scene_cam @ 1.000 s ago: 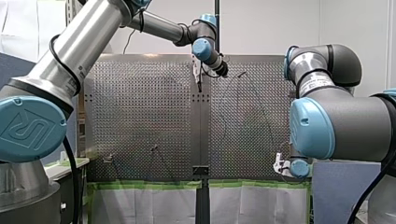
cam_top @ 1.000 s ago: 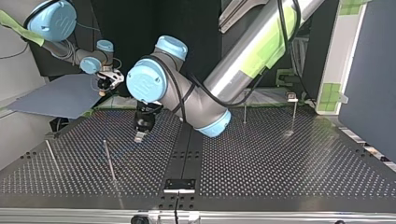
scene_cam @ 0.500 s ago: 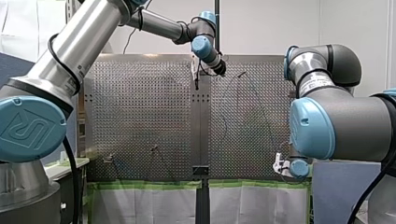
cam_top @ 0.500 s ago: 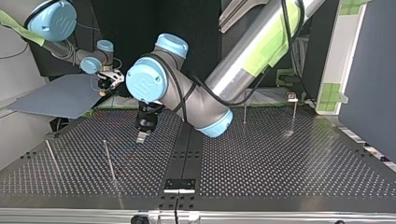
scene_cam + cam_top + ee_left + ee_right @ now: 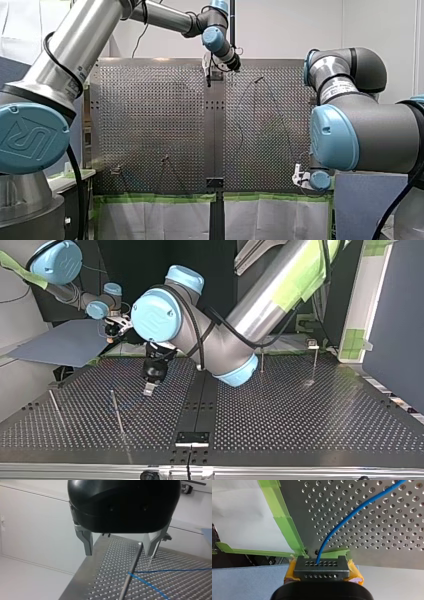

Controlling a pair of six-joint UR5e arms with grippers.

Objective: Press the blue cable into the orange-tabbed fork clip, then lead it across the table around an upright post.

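The blue cable runs out over the perforated table from my right gripper, whose yellow pads are shut on it at the table's taped corner. In the top view that gripper sits at the far left. My left gripper, black with metal fingers, is open and holds nothing. It hangs high above the table, beside a thin upright post. The blue cable crosses that post. In the top view my left gripper hovers right of the post. No view shows an orange-tabbed clip.
More thin posts stand at the top view's left edge and far right. A black bracket sits at the middle of the near edge. Green tape lines the table's edge by my right gripper.
My left arm has swung its gripper toward the table's far edge in the front view, nearer the post in the top view. My right arm has stayed still.
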